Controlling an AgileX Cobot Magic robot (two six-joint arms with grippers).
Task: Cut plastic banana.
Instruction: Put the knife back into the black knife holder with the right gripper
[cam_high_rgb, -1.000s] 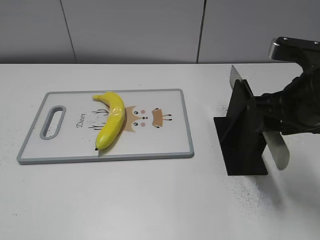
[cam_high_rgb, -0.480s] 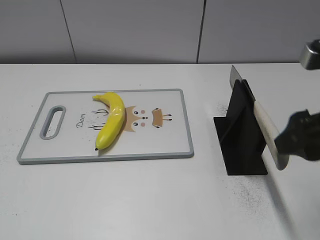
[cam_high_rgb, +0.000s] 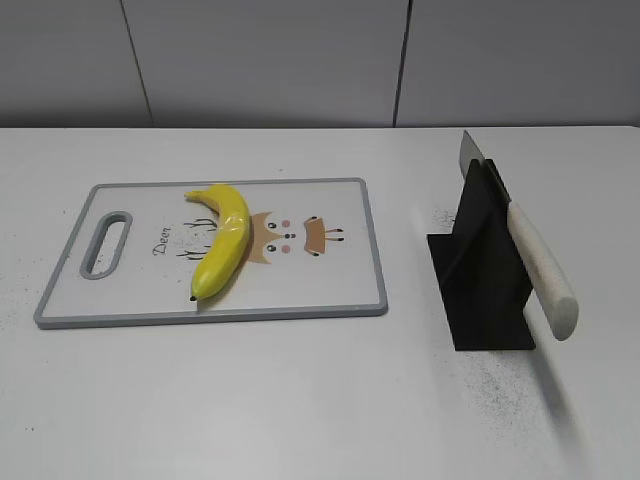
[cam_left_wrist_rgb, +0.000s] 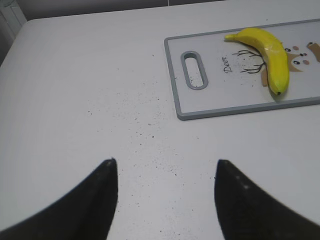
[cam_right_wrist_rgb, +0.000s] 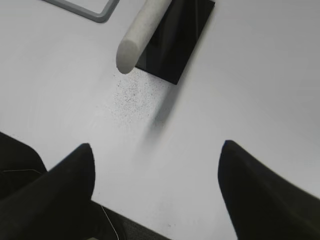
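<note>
The plastic banana (cam_high_rgb: 224, 244) is glossy yellow and lies whole on the cutting board (cam_high_rgb: 330, 290), left of its middle. It also shows in the left wrist view (cam_left_wrist_rgb: 270, 55). A knife with a white handle (cam_high_rgb: 540, 265) rests in a black stand (cam_high_rgb: 482, 270); its handle end shows in the right wrist view (cam_right_wrist_rgb: 142, 35). My left gripper (cam_left_wrist_rgb: 165, 167) is open and empty over bare table, near the board's handle end. My right gripper (cam_right_wrist_rgb: 157, 152) is open and empty, back from the knife handle. Neither arm shows in the exterior view.
The cutting board (cam_left_wrist_rgb: 200, 107) has a slot handle (cam_high_rgb: 105, 243) at its left end and a printed deer picture. The white table (cam_high_rgb: 300, 400) is speckled with dark dust. A grey wall stands behind the table.
My right arm has pulled back to the right and left the exterior view. The knife stays in its stand. The banana and board have not moved.
</note>
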